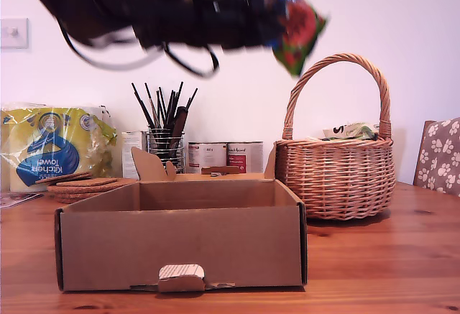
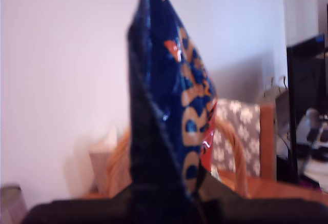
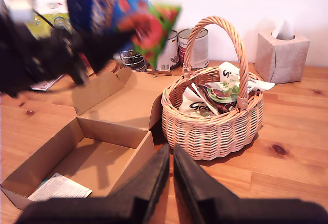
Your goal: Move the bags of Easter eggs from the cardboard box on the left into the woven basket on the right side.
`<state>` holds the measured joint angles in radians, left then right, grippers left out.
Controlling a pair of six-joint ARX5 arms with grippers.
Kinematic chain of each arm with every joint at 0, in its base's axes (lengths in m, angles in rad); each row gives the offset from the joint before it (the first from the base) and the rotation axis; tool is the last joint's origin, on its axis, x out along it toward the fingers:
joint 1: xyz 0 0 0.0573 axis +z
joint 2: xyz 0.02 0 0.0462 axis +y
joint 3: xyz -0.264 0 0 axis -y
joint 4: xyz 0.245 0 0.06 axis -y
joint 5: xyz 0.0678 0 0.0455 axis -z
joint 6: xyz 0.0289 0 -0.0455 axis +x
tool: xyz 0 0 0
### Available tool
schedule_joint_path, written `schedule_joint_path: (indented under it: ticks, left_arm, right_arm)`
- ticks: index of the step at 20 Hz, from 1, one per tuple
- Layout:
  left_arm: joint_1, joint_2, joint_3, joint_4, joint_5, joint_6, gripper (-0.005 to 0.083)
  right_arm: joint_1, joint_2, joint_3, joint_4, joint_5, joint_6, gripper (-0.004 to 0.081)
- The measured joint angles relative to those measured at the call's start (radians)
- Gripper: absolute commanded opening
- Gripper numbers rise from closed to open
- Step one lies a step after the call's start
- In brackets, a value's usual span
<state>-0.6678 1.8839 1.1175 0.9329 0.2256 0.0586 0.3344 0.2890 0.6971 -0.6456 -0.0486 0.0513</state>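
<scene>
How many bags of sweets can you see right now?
2 for sure. A dark blue bag is held in the air by my first gripper. A white-green bag lies in the woven basket, where overlapping wrappers may hide more.

The dark blue bag (image 2: 179, 101) is glossy, crinkled foil. The cardboard box (image 1: 180, 246) is matt brown corrugated board, the woven basket (image 1: 336, 177) rough wicker. The table (image 1: 388, 271) is smooth, knotted wood.

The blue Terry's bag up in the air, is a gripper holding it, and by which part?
Yes: my first gripper pinches the Terry's bag by one end edge; the rest juts free. My second gripper holds nothing.
</scene>
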Motion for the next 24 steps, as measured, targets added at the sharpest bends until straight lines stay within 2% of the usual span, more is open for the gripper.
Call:
schedule_joint_path:
  ticks: [3, 7, 16, 21, 22, 23, 24]
  left_arm:
    - [0.000, 0.046, 0.027, 0.005, 0.000, 0.000, -0.0023]
    - [0.002, 0.142, 0.166, -0.001, -0.001, 0.000, -0.0023]
    - [-0.001, 0.367, 0.450, -0.188, -0.001, 0.000, -0.0023]
    - [-0.014, 0.406, 0.496, -0.273, -0.004, 0.000, -0.0023]
    - [-0.019, 0.406, 0.496, -0.293, -0.004, -0.001, -0.0011]
    - [-0.023, 0.406, 0.496, -0.311, -0.004, -0.001, 0.0061]
    - [-0.027, 0.406, 0.496, -0.320, -0.004, -0.001, 0.0230]
  right_arm:
    - [0.000, 0.000, 0.000, 0.000, 0.000, 0.000, -0.0011]
    - [0.000, 0.000, 0.000, 0.000, 0.000, 0.000, -0.0011]
    - [0.000, 0.000, 0.000, 0.000, 0.001, 0.000, -0.0011]
    - [0.000, 0.000, 0.000, 0.001, 0.004, 0.000, -0.0011]
    - [0.000, 0.000, 0.000, 0.001, 0.004, 0.000, -0.0011]
    - [0.000, 0.000, 0.000, 0.002, 0.004, 0.000, -0.0011]
    - [0.000, 0.000, 0.000, 0.002, 0.004, 0.000, -0.0011]
